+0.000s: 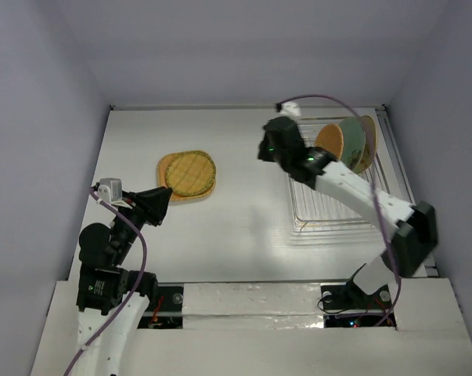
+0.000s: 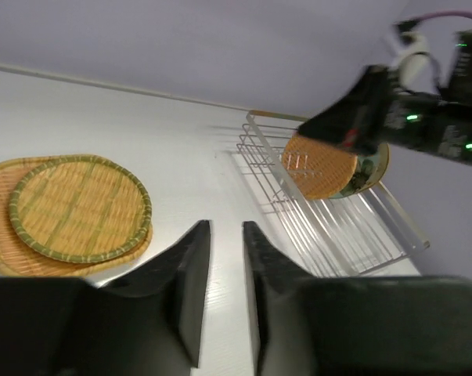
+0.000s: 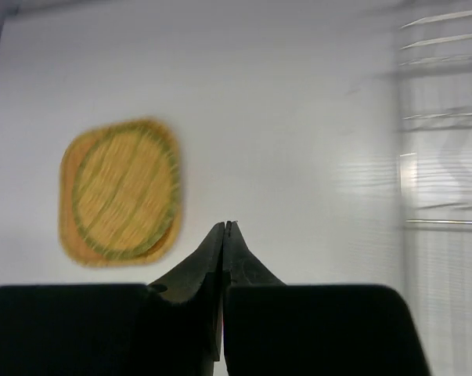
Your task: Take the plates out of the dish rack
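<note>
Two plates lie stacked on the table: a round orange-yellow ribbed plate (image 1: 190, 172) on the orange rounded-square plate (image 1: 167, 168). The stack also shows in the left wrist view (image 2: 79, 205) and the right wrist view (image 3: 124, 186). The silver wire dish rack (image 1: 329, 210) at the right holds three upright plates at its far end: an orange-yellow ribbed plate (image 1: 329, 141), a pale green plate (image 1: 351, 142) and a beige plate (image 1: 369, 135). My right gripper (image 1: 263, 151) is shut and empty, above the table just left of the rack. My left gripper (image 1: 163, 205) is open and empty, near the stack's front edge.
The table is white and walled on the left, back and right. The right arm (image 1: 361, 196) stretches over the rack. In the left wrist view the right arm's wrist (image 2: 392, 121) partly covers the racked plates (image 2: 323, 166).
</note>
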You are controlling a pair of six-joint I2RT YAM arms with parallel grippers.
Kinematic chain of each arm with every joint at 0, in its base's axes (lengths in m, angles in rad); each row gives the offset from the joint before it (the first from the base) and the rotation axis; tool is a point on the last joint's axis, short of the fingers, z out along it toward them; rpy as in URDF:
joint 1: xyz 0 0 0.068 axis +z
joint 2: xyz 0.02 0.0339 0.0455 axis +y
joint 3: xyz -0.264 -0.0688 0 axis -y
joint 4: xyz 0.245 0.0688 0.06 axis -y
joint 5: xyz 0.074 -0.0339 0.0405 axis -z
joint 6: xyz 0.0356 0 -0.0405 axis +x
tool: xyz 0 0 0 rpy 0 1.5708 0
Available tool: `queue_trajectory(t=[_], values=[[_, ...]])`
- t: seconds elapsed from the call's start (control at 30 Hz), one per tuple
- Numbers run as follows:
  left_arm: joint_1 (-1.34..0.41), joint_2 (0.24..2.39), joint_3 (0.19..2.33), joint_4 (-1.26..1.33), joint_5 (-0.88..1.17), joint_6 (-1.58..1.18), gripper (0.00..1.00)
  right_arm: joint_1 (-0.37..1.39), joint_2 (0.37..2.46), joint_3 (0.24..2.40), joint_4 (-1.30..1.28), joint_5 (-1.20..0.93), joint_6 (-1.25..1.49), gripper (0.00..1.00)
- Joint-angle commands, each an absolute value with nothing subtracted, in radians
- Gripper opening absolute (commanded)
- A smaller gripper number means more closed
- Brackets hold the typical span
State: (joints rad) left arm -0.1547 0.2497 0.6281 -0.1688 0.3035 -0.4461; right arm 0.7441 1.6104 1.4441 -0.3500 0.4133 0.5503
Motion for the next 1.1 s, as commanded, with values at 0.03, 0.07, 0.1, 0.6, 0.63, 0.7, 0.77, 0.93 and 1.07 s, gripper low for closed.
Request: queue_trajectory(t=[0.03, 0.07, 0.1, 0.6, 0.63, 0.7, 0.77, 0.93, 1.07], values=[[-0.147, 0.235, 0.617, -0.124, 0.299, -0.442, 0.12, 0.517, 1.396, 1.243, -0.383, 0.546, 0.479, 0.00], [-0.147, 0.235, 0.618, -0.129, 0.287, -0.443, 0.05, 0.430, 1.338, 1.214, -0.393, 0.545, 0.476, 0.00], [-0.147, 0.230, 0.618, -0.132, 0.281, -0.445, 0.03, 0.389, 1.316, 1.189, -0.397, 0.540, 0.472, 0.04], [-0.167, 0.216, 0.623, -0.141, 0.267, -0.443, 0.25, 0.126, 1.528, 1.275, -0.357, 0.348, 0.336, 0.50], [-0.167, 0.216, 0.623, -0.141, 0.268, -0.445, 0.25, 0.117, 1.543, 1.287, -0.354, 0.353, 0.330, 0.46], [-0.167, 0.216, 0.623, -0.141, 0.268, -0.443, 0.25, 0.117, 1.577, 1.298, -0.359, 0.350, 0.316, 0.43], [-0.167, 0.219, 0.623, -0.140, 0.267, -0.445, 0.25, 0.117, 1.586, 1.305, -0.359, 0.353, 0.313, 0.34], [-0.167, 0.216, 0.621, -0.140, 0.265, -0.445, 0.25, 0.117, 1.600, 1.342, -0.393, 0.374, 0.291, 0.13], [-0.167, 0.216, 0.623, -0.140, 0.267, -0.445, 0.25, 0.117, 1.554, 1.344, -0.408, 0.384, 0.272, 0.05]])
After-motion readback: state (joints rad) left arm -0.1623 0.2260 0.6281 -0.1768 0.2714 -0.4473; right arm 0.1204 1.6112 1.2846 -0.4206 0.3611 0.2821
